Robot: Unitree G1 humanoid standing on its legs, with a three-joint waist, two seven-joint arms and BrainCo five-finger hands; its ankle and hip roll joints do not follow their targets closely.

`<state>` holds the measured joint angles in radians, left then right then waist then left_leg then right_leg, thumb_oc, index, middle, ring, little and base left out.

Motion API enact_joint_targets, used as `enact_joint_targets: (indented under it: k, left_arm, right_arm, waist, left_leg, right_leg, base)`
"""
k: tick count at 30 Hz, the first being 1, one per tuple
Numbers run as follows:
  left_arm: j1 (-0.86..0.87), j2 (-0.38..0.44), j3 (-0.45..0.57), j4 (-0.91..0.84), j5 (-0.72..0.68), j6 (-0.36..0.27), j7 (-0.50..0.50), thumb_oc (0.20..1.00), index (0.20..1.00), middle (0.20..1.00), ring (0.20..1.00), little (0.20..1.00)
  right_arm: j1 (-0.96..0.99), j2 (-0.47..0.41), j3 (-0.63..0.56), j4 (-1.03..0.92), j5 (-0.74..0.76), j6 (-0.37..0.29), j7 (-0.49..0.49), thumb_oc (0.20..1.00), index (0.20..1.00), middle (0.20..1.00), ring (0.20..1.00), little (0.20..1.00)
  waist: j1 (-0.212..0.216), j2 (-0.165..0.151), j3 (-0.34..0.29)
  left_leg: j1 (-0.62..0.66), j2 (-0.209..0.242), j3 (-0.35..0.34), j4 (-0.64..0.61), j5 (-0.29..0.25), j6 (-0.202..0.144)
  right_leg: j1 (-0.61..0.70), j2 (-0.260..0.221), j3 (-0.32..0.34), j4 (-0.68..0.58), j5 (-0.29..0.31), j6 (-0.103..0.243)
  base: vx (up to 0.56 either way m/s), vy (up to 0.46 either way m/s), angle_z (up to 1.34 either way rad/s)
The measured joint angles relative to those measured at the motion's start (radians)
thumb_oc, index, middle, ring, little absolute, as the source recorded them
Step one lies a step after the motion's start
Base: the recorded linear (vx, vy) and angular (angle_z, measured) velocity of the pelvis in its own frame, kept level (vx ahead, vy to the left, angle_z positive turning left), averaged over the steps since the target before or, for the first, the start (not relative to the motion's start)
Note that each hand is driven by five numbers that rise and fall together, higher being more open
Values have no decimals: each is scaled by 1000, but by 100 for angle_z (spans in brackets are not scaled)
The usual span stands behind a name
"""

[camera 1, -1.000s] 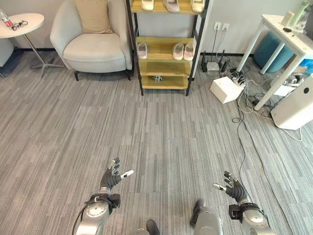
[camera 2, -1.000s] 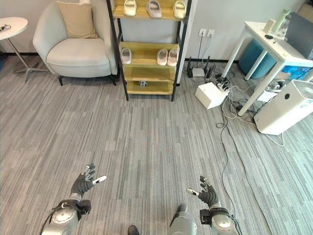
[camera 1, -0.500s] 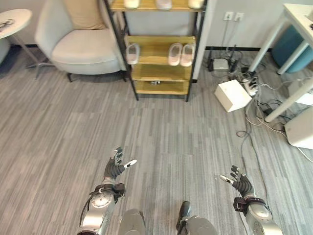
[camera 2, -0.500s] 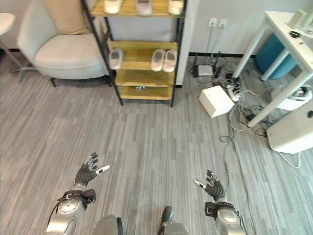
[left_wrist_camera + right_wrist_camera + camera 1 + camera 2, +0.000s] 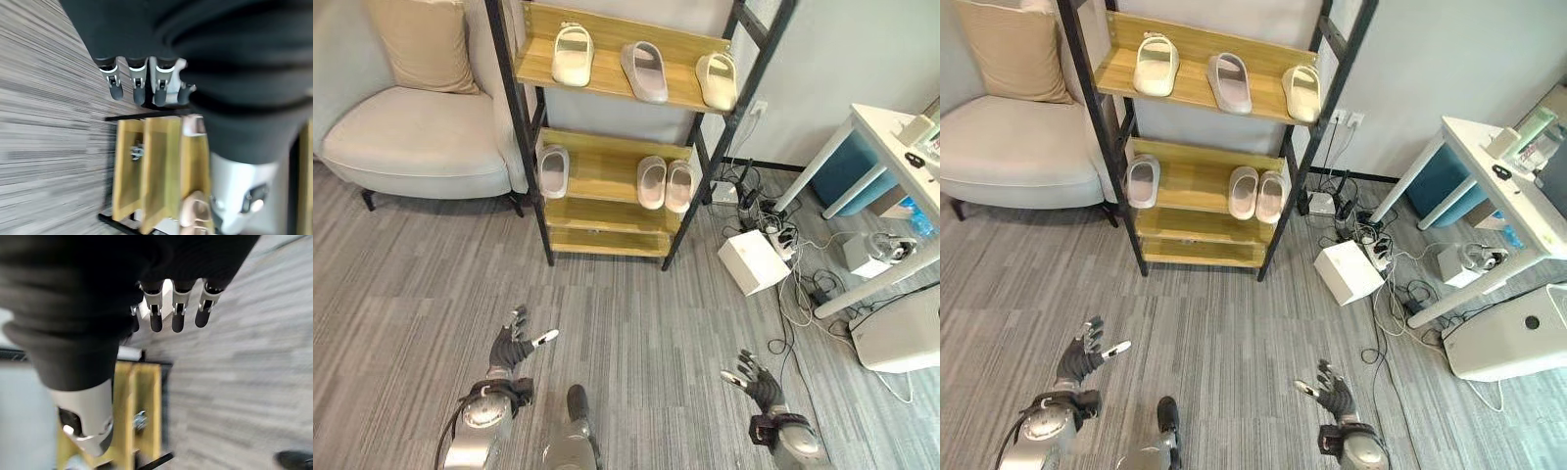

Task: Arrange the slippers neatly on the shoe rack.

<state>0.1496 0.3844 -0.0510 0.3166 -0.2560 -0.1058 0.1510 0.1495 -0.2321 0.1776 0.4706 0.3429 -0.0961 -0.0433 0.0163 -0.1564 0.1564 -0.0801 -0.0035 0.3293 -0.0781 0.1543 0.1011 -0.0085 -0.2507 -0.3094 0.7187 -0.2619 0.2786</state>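
Note:
A wooden shoe rack (image 5: 607,230) with a black frame stands against the wall ahead. Its top shelf holds a cream slipper (image 5: 573,55), a grey slipper (image 5: 643,71) and another cream slipper (image 5: 718,80). The middle shelf carries a pale slipper (image 5: 553,170) alone on its left and a pink pair (image 5: 665,183) side by side on the right. A small dark object (image 5: 598,233) lies on the bottom shelf. My left hand (image 5: 511,346) hovers open over the carpet, empty. My right hand (image 5: 753,375) is open too, low at the right, holding nothing.
A grey armchair (image 5: 416,142) with a tan cushion (image 5: 426,44) stands left of the rack. Right of it lie a white box (image 5: 753,262), a tangle of cables (image 5: 803,284), a white table (image 5: 891,147) and a white appliance (image 5: 901,328).
The camera has come closer and tilted up, so the rack's top shelf now shows in full. Both hands stay open and low, holding nothing.

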Motion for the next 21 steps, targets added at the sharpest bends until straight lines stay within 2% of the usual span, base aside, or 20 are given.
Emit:
enact_joint_targets:
  k: [1,2,3,4,5,6,7,9,10,11,12,13,14,18,21]
  left_arm:
    - [3,1,-4,-1,0,0,-1,1000,1000,1000,1000,1000]
    - [4,-1,-10,-2,0,0,-1,1000,1000,1000,1000,1000]
    - [12,-7,-25,-2,0,2,0,1000,1000,1000,1000,1000]
    - [38,-36,-37,-19,1,3,-6,1000,1000,1000,1000,1000]
    - [43,-38,-37,-29,1,2,-9,1000,1000,1000,1000,1000]
    - [38,-38,-38,-30,1,1,-14,1000,1000,1000,1000,1000]
    - [32,-36,-42,-29,1,1,-14,1000,1000,1000,1000,1000]
    - [28,-32,-35,-23,1,2,-18,1000,1000,1000,1000,1000]
    - [37,-32,-36,-24,1,3,-21,1000,1000,1000,1000,1000]
    - [45,-34,-36,-32,1,2,-25,1000,1000,1000,1000,1000]
    - [56,-45,-38,-35,1,3,-30,1000,1000,1000,1000,1000]
    - [70,-47,-37,-47,1,2,-35,1000,1000,1000,1000,1000]
    - [79,-63,-36,-48,1,3,-39,1000,1000,1000,1000,1000]
    - [81,-100,-37,-50,1,3,-67,1000,1000,1000,1000,1000]
    - [79,-102,-36,-50,1,3,-73,1000,1000,1000,1000,1000]
  right_arm:
    - [-2,-4,-2,1,-2,0,2,1000,1000,1000,1000,1000]
    - [-7,-7,-10,4,-10,1,3,1000,1000,1000,1000,1000]
    - [-9,-6,-25,3,-11,6,3,1000,1000,1000,1000,1000]
    - [6,-28,-37,-13,-11,11,3,1000,1000,1000,1000,1000]
    - [8,-32,-37,-9,-11,13,3,1000,1000,1000,1000,1000]
    - [14,-36,-31,6,-10,14,2,1000,1000,1000,1000,1000]
    - [4,-35,-33,23,-10,17,3,1000,1000,1000,1000,1000]
    - [7,-36,-36,30,-10,19,1,1000,1000,1000,1000,1000]
    - [18,-36,-37,28,-9,19,2,1000,1000,1000,1000,1000]
    - [36,-37,-37,31,-9,18,2,1000,1000,1000,1000,1000]
    - [41,-45,-40,32,-9,19,2,1000,1000,1000,1000,1000]
    - [42,-51,-41,26,-9,16,2,1000,1000,1000,1000,1000]
    - [35,-68,-42,24,-9,16,2,1000,1000,1000,1000,1000]
    - [47,-103,-50,23,-9,17,4,1000,1000,1000,1000,1000]
    - [60,-103,-73,24,-9,17,5,1000,1000,1000,1000,1000]
  waist:
    - [-1,5,1]
    - [0,17,10]
    - [-2,46,15]
    - [-14,101,10]
    - [-15,111,15]
    - [-19,122,18]
    - [-27,121,17]
    - [-41,124,18]
    - [-37,118,15]
    - [-34,104,7]
    - [-28,117,2]
    - [-27,124,-5]
    - [-18,140,-15]
    - [-19,163,-28]
    - [-27,166,-30]
  left_leg:
    - [20,-14,-1,3,-36,-1]
    - [47,-23,1,7,-60,1]
    - [83,-25,-2,-1,-78,6]
    - [116,-22,-17,-7,-82,4]
    - [121,-28,-22,-3,-83,3]
    - [124,-30,-43,-3,-93,-9]
    - [125,-29,-57,-2,-92,-13]
    - [130,-25,-88,-2,-99,-26]
    - [146,-23,-92,-2,-108,-42]
    - [178,-19,-97,-2,-126,-69]
    - [194,3,-95,-2,-131,-80]
    - [203,20,-86,-3,-135,-89]
    - [212,48,-70,-2,-143,-112]
    - [224,86,-44,4,-144,-129]
    - [224,95,-44,4,-146,-135]
  right_leg:
    - [-40,-10,2,42,23,2]
    - [-104,-32,-1,137,51,-6]
    - [-149,-46,-17,199,50,-23]
    - [-173,-67,-103,33,21,-64]
    - [-184,-75,-115,-50,26,-67]
    - [-210,-77,-124,-152,41,-89]
    - [-200,-62,-138,-288,69,-129]
    - [-186,-14,-93,-494,168,-142]
    - [-165,11,-63,-556,238,-138]
    - [-109,30,-46,-618,364,-175]
    - [-76,58,-52,-659,383,-208]
    - [-36,89,-57,-719,392,-213]
    - [5,132,-69,-808,427,-235]
    - [26,173,-69,-807,399,-243]
    - [26,180,-74,-808,381,-238]
  base:
    - [325,119,7]
    - [266,57,2]
    - [321,-19,21]
    - [204,-55,39]
    - [195,-116,53]
    - [106,-101,47]
    - [141,-132,52]
    - [112,-101,56]
    - [134,-145,53]
    - [110,-151,30]
    - [101,-129,16]
    - [76,-106,-16]
    - [54,-73,-15]
    - [48,-77,-6]
    - [27,-92,7]
